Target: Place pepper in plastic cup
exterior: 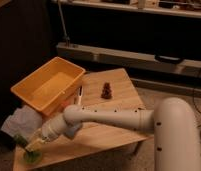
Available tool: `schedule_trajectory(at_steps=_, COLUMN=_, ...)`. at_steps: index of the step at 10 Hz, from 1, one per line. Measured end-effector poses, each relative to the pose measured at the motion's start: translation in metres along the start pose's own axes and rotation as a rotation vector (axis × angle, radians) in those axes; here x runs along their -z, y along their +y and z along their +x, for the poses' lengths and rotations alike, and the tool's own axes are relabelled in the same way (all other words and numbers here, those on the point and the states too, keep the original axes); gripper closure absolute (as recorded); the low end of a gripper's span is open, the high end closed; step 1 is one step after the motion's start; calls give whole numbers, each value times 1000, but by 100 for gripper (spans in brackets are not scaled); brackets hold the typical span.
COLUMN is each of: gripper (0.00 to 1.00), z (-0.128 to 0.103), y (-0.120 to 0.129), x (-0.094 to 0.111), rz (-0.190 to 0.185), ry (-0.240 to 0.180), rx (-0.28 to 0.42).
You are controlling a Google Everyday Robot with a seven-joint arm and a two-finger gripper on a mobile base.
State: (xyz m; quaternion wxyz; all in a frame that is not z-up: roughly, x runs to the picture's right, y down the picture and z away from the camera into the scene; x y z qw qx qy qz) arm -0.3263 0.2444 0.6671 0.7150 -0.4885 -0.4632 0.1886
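Bulky white arm, claw (34, 146) at table's front-left corner.

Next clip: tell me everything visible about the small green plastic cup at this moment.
The small translucent light-green plastic cup is low, round and wide-mouthed. It stands upright at the near-left corner of the wooden table, in front of crumpled pale packaging. The robot's gripper hangs directly over its mouth, hiding part of the rim. Its contents cannot be made out.
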Motion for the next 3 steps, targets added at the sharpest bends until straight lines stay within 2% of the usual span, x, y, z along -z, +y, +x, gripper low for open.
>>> schedule_trajectory(at_steps=3, gripper=30, z=3, y=-4, x=-1, rz=18, ry=1, rx=-26)
